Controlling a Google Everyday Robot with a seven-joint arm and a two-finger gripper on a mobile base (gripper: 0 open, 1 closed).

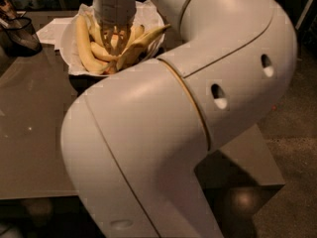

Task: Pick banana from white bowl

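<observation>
My gripper (116, 39) is down in the white bowl (67, 39) on the desk (34, 133), among the bananas (84, 48). My jaws seem spread, touching the fruit, not clearly pinching any.

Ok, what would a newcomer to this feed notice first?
The robot's bulky white arm fills the middle and right of the view. Beyond it at top left, the gripper is down among the yellow bananas in the white bowl; a dark mesh basket sits at the far-left edge.

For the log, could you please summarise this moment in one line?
end effector: among yellow curved bananas | bananas: in round white paper-lined bowl
</observation>
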